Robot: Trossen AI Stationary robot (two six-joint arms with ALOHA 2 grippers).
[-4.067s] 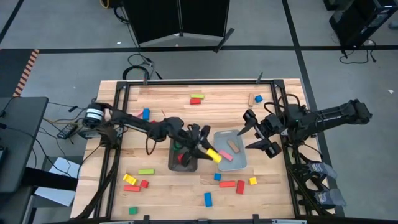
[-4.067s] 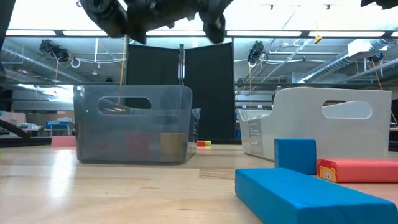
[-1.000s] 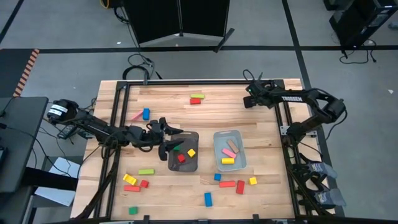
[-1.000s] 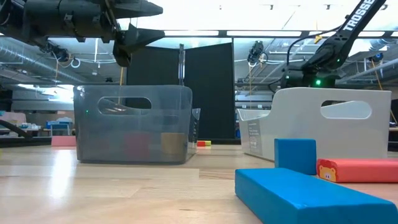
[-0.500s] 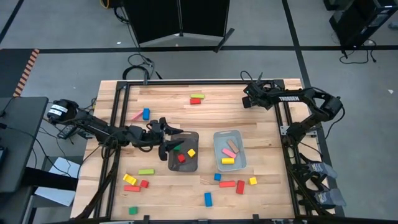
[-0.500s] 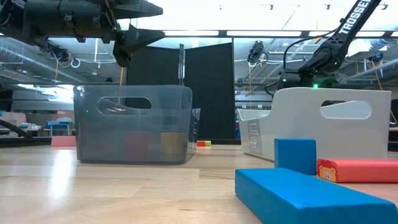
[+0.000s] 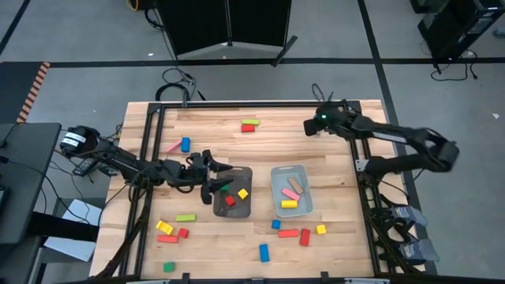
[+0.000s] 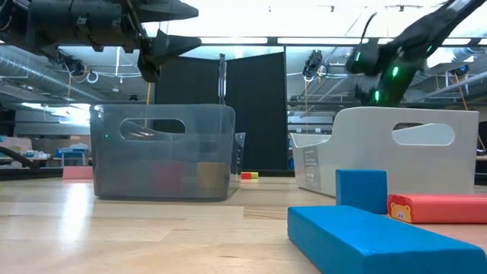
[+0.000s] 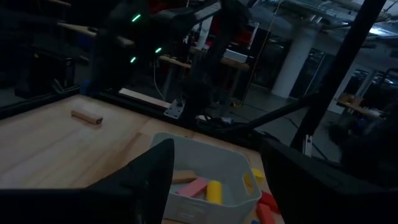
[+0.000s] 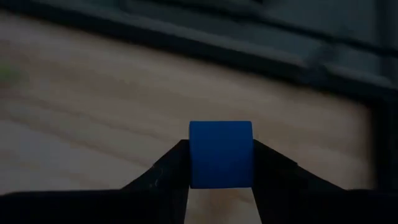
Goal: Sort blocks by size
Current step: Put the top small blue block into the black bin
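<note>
My right gripper (image 10: 221,163) is shut on a blue cube (image 10: 221,146) over the table's far right (image 7: 310,126). A tan block (image 9: 87,116) lies on the table close by. My left gripper (image 7: 215,178) hangs open and level at the left rim of the dark grey tray (image 7: 233,207), which holds red, yellow and green cubes. The pale tray (image 7: 276,175) holds tan, pink and yellow bars. More blocks lie loose: a green and a red bar (image 7: 250,125) at the far side, several (image 7: 288,233) along the near side. My right gripper pinches the blue cube by two opposite sides (image 10: 194,155) between its two fingers. The fingers slant down toward the table. The cube sits square in the hold, lifted clear of the wood.
A pink and a blue block (image 7: 181,145) lie at the far left. A blue bar (image 8: 373,240), a blue cube and a red bar lie close before the low camera. A black metal frame (image 7: 150,118) rims the table.
My right gripper has come down to the far right of the table, and its arm has stretched out straighter.
</note>
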